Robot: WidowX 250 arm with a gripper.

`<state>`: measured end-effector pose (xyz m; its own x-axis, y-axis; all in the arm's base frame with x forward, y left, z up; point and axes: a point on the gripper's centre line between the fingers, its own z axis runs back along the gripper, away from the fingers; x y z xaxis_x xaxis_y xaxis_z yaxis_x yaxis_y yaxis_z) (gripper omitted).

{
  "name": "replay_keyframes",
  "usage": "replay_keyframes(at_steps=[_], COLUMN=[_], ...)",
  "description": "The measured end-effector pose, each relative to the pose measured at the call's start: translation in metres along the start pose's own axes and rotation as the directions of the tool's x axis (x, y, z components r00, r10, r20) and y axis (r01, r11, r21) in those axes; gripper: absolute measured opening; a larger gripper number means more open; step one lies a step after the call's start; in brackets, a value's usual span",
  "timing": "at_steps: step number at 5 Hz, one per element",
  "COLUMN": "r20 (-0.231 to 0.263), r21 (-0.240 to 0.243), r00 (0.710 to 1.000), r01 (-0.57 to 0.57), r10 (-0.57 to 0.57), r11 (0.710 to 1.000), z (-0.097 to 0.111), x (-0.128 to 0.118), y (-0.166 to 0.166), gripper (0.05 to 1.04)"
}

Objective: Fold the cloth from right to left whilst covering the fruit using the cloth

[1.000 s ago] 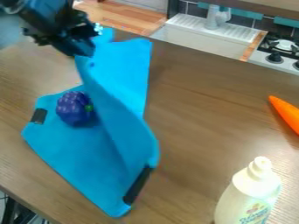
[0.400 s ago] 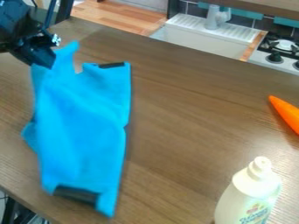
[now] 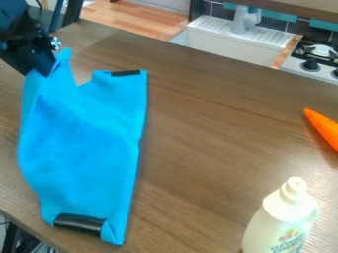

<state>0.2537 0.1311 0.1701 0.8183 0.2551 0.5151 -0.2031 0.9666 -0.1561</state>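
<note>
A blue cloth (image 3: 79, 143) is seen folded along the desk (image 3: 218, 143), well apart from a white bottle (image 3: 280, 217); beyond its main spread, at the far left, a raised corner of the cloth is pinched by the black gripper (image 3: 41, 72).

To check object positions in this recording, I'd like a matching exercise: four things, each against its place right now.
1. Blue fabric cloth
2. Orange tapered object
3. Whitish plastic bottle
4. Black two-finger tool

A. Upright, lower right
B. Upper left, gripping a corner
C. Right edge, about halfway up
D. Over the left of the brown table

Pairs: 1-D; 2-C; 3-A; 4-B
</note>
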Motion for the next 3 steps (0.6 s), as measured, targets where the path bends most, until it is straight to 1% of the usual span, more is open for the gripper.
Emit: replay_keyframes(at_steps=[1,2,3], r20=[-0.039,-0.140,-0.166], r21=[0.079,0.220,0.179], r00=[0.998,0.990,0.981], r01=[0.042,0.059,0.134], r10=[-0.039,-0.028,-0.104], r11=[0.996,0.974,0.975], z=[0.003,0.010,0.020], x=[0.005,0.014,0.029], y=[-0.001,-0.009,-0.019], gripper=[0.799,0.996,1.001])
